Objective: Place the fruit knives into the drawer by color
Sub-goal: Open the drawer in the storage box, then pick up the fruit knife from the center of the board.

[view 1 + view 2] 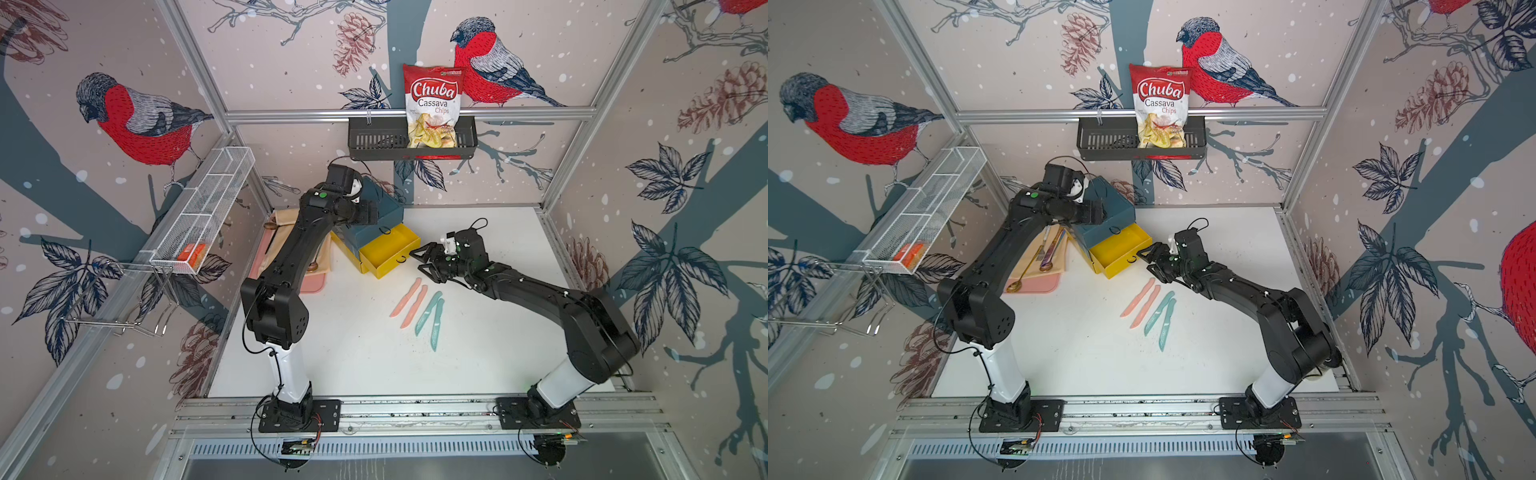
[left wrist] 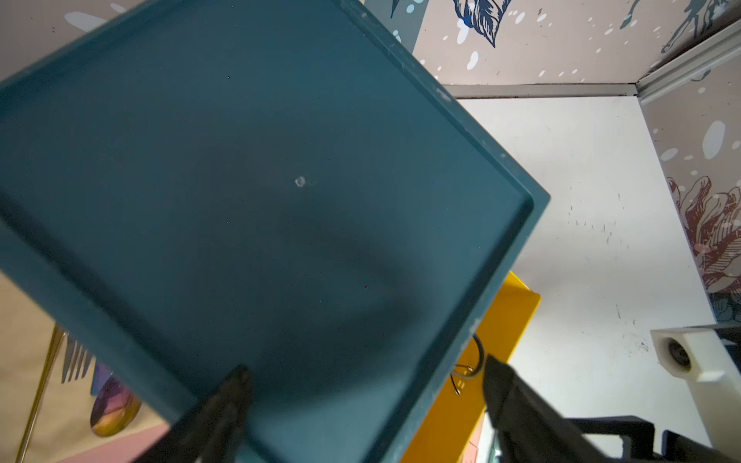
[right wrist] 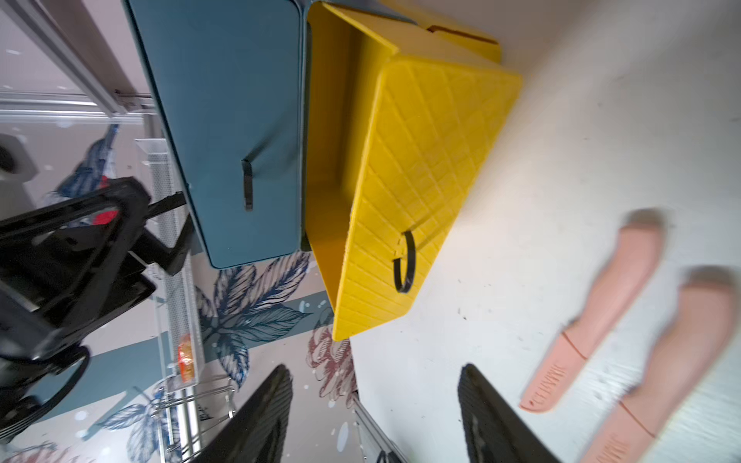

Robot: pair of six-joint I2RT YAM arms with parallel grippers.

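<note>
- We're looking down on the white table (image 1: pixel 374 365). The chest of drawers (image 1: pixel 388 208) sits toward the back, its teal top turned at an angle to the walls.
- One yellow drawer (image 1: pixel 386 269), right under the teal front, is pulled out toward the right arm. Its black ring pull (image 1: pixel 401 260) hangs on the front face.
- The left gripper (image 2: pixel 365 366) hovers over the chest's teal top. In the wrist view its fingers (image 2: pixel 234 395) are spread wide, with nothing gripped between them.
- The right gripper (image 1: pixel 417 259) is well above the table, near the yellow drawer. It isn't touching the ring.
- From its own wrist camera the right fingers (image 3: pixel 264 409) stand well apart and hold nothing.
- Out on the open table four knives lie side by side in a slanted row, near the right gripper but clear of it.
- First comes a pink knife (image 1: pixel 405 298), then a second pink knife (image 1: pixel 414 307) close alongside.
- Next is a blue knife (image 1: pixel 428 313), and a second blue knife (image 1: pixel 438 326) lies nearest the right arm.
- To the left of the chest, partly under the left arm, a pink tray (image 1: pixel 1038 287) carries a beige cloth (image 1: pixel 1061 259) and metal cutlery (image 1: pixel 1046 253).
- On the back wall a black basket (image 1: pixel 365 141) holds a bag of chips (image 1: pixel 434 108).
- On the left wall a white mesh shelf (image 1: pixel 208 199) has an orange packet (image 1: pixel 192 253) at its near end.
</note>
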